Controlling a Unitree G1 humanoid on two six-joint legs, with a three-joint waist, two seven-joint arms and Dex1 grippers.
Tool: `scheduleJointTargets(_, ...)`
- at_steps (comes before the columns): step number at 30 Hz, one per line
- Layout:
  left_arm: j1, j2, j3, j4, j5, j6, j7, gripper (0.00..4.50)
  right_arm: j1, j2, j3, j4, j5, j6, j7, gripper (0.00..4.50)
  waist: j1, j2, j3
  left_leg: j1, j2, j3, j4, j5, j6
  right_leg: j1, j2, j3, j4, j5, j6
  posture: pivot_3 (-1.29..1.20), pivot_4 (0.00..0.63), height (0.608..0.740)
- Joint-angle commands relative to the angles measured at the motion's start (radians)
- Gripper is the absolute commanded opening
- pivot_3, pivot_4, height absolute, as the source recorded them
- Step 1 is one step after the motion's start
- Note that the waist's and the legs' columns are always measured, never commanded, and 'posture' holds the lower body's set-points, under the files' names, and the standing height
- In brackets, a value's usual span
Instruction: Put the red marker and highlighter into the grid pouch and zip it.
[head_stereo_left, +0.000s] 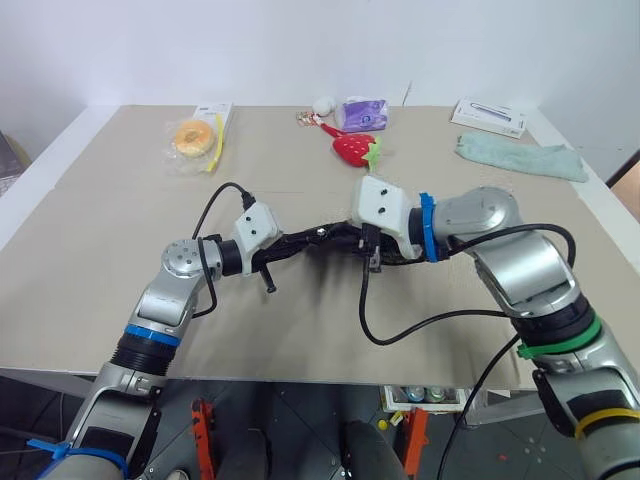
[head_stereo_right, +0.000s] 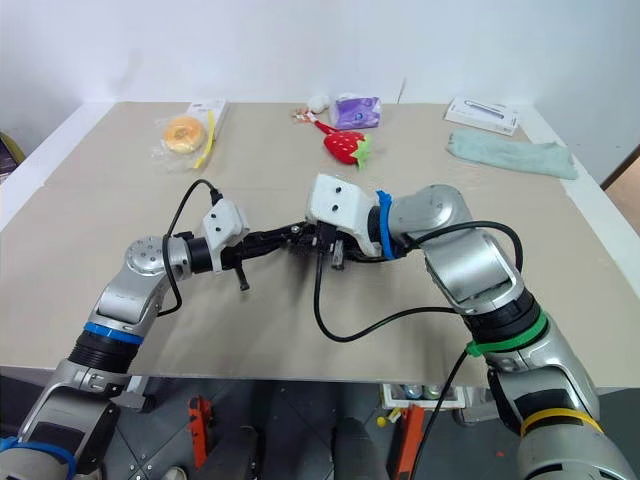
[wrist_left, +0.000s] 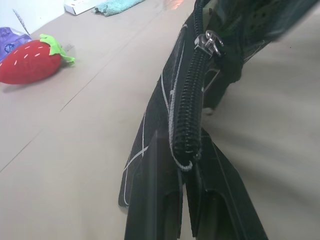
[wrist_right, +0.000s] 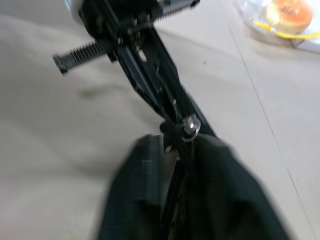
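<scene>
The grid pouch (head_stereo_left: 322, 240) hangs stretched between my two grippers, just above the middle of the table. My left gripper (wrist_left: 182, 146) is shut on one end of the pouch's zipper edge (wrist_left: 187, 105). At the other end, my right gripper (wrist_right: 175, 142) is closing on the pouch right at the metal zipper pull (wrist_right: 190, 127). The two grippers face each other, left (head_stereo_left: 290, 246) and right (head_stereo_left: 366, 246), about a hand's width apart. The red marker and the highlighter are hidden from view.
At the back of the table (head_stereo_left: 100, 290) lie a red strawberry plush (head_stereo_left: 357, 148), a wrapped doughnut (head_stereo_left: 190, 138), a purple packet (head_stereo_left: 362, 113), a white box (head_stereo_left: 488, 117) and a green cloth (head_stereo_left: 520, 157). Black cables loop from both wrists.
</scene>
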Motion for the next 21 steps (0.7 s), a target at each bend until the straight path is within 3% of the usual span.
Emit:
scheduleJointTargets(1,-0.012,0.007,0.023,-0.038,-0.017,-0.001,0.006,0.0,-0.019,-0.001,-0.011,-0.006,-0.011,-0.022,0.003,0.06,0.0,0.0,0.0,0.0,0.0,0.0,0.0,0.0,0.0,0.0,0.0,0.0,0.0,0.0,0.0,0.0,0.15,0.74)
scheduleJointTargets(7,-0.012,0.007,0.024,-0.037,-0.018,-0.001,0.008,0.0,-0.01,-0.017,-0.016,-0.001,-0.025,-0.032,0.015,0.06,0.0,0.0,0.0,0.0,0.0,0.0,0.0,0.0,0.0,0.0,0.0,0.0,0.0,0.0,0.0,0.0,0.15,0.74)
scheduleJointTargets(12,-0.013,0.007,0.024,-0.037,-0.018,-0.001,0.008,0.0,-0.007,-0.059,-0.096,0.005,0.007,-0.025,0.032,0.06,0.0,0.0,0.0,0.0,0.0,0.0,0.0,0.0,0.0,0.0,0.0,0.0,0.0,0.0,0.0,0.0,0.15,0.74)
scheduleJointTargets(21,-0.006,0.012,0.024,-0.043,-0.02,0.003,0.008,0.0,0.112,-0.299,-0.258,0.115,-0.013,-0.059,0.031,0.06,0.002,0.0,0.0,0.0,-0.001,0.0,0.0,0.0,0.0,0.001,-0.001,0.0,-0.001,0.0,0.0,0.0,0.15,0.74)
